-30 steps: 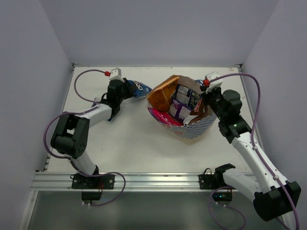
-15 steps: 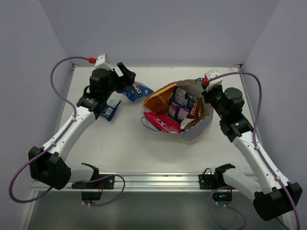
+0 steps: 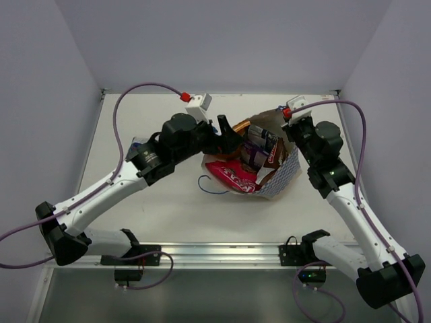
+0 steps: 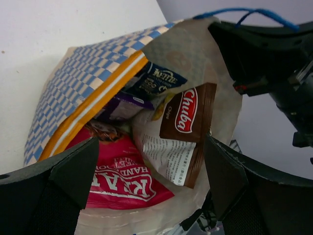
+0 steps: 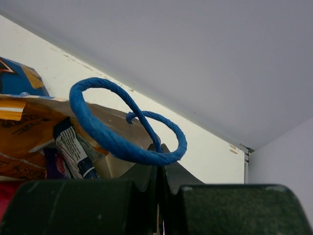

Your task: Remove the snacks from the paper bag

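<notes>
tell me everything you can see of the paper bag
The paper bag is tipped on the table, its open mouth facing the open left end effector. Checkered blue and white outside, plain cream inside, with blue cord handles. The shut right end effector pinches its rim beside one handle. It is full of snack packets; a pink packet pokes out.

Left pincer (image 4: pixel 151 169) spread wide; right pincer (image 5: pixel 160 172) clamped.

From the left wrist, the pink-red glossy packet (image 4: pixel 122 183) inside the blue-and-white checkered paper bag (image 4: pixel 73 88) slips behind one of the black left fingers (image 4: pixel 54 186). The purple packet (image 4: pixel 122 105) is mostly buried under others. From above, the left arm (image 3: pixel 114 185) hides the bag's far-left rim.
</notes>
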Robot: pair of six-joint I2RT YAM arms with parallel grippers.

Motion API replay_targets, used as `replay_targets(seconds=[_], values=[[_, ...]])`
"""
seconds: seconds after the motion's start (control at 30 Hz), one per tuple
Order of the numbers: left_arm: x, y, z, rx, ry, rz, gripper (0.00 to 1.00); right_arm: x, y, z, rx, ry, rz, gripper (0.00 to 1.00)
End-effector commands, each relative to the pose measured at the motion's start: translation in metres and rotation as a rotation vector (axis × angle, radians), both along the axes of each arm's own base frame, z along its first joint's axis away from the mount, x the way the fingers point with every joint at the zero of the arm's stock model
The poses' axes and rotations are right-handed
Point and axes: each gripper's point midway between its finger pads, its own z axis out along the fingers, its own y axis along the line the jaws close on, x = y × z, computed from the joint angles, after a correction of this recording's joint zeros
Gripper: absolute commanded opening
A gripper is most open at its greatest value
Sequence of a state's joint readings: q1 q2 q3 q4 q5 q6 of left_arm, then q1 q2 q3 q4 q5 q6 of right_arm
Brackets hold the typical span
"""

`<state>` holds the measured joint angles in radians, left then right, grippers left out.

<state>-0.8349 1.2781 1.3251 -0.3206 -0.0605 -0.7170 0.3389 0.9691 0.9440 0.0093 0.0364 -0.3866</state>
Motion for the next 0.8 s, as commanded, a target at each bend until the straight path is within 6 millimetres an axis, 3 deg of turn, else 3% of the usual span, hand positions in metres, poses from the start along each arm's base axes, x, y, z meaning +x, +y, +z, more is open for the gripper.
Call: replay_targets(seconds=[0.0,0.2,0.33,0.63,0.77], values=[[-0.013,-0.02,0.014,-0.038,0.002,-0.019,0.93,-0.01,-0.015,0.096,0.07,-0.308,-0.059,0.0],[-0.028,-0.068,0.012,0.009,-0.102,-0.133,0.94,-0.012,-0.006,0.087,0.071,-0.275,-0.019,0.0],[-0.03,-0.094,-0.007,0.017,-0.119,-0.163,0.94,-0.013,-0.003,0.073,0.08,-0.242,-0.007,0.0],[-0.009,-0.124,-0.039,0.048,-0.125,-0.089,0.94,-0.016,0.001,0.045,0.082,-0.171,0.011,0.0],[-0.005,-0.14,-0.037,-0.008,-0.146,-0.106,0.94,-0.016,0.002,0.038,0.089,-0.151,0.018,0.0]])
